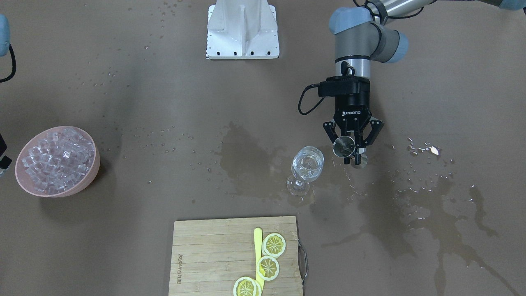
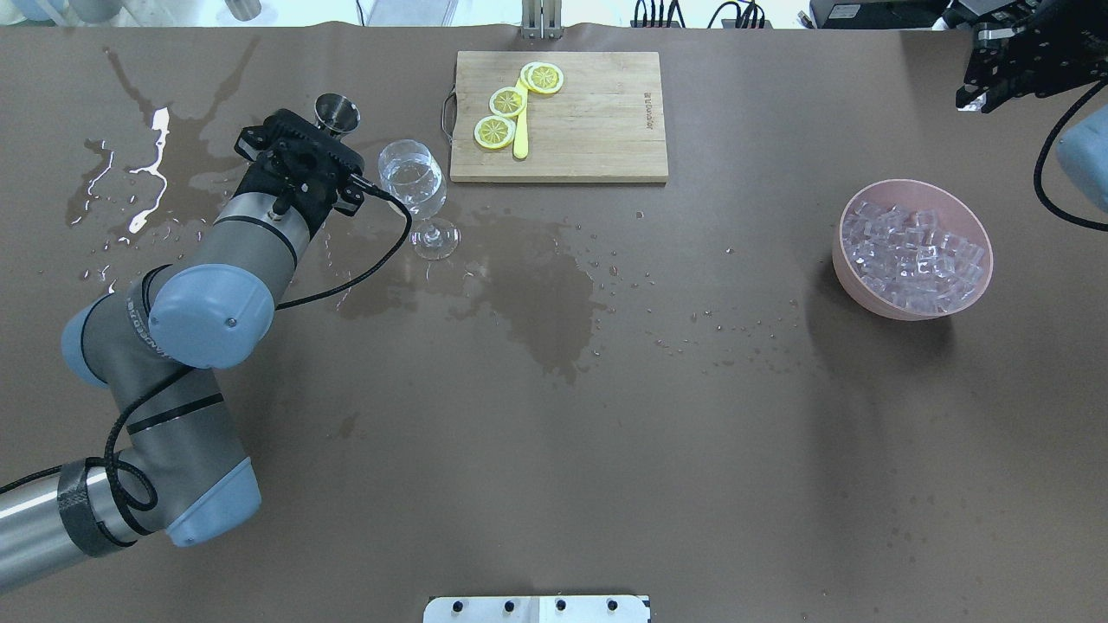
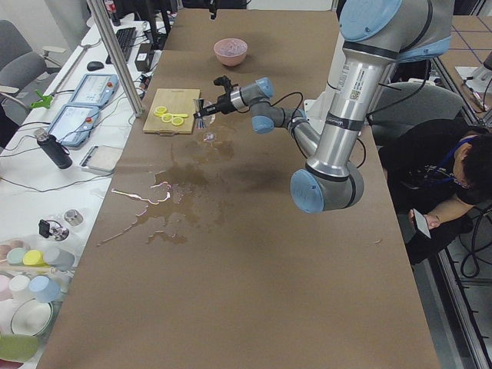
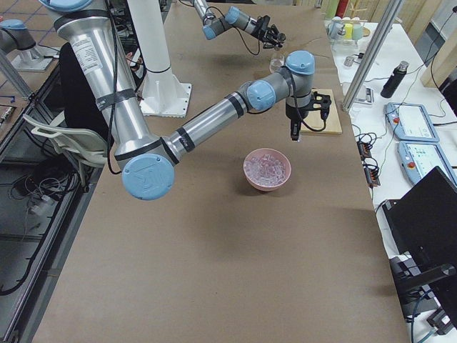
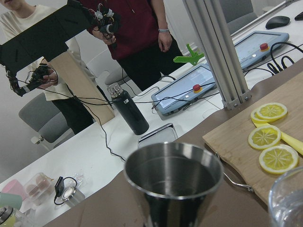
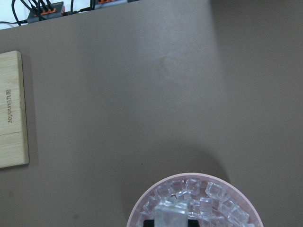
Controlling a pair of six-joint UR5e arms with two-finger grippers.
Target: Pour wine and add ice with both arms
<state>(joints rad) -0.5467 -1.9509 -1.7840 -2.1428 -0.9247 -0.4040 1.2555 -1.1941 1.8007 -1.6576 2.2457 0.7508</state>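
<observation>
The left pincer (image 1: 352, 151) is pinching a steel jigger (image 1: 344, 146) by its waist and holds it in the air just left of the wine glass (image 1: 305, 170), without touching it. The glass stands upright on the left half of the desk (image 2: 554, 450), near the bamboo board (image 2: 589, 121) at the far edge. The wine (image 2: 414, 180) sits in its bowl, clear and colourless like water, filling only part of it and glinting at the surface. Wet patches and droplets darken the brown desk around and left of the glass.

On the right half stands a pink bowl (image 2: 853, 277) heaped with ice (image 2: 916, 251): small glassy cubes with whitish edges. The right pincer (image 6: 173, 221) hangs raised over that bowl, and the wrist view shows it closed on a single ice cube (image 6: 171, 212), dark fingertips at both sides. Four lemon slices (image 2: 508, 101) lie on the board beside a yellow stick.
</observation>
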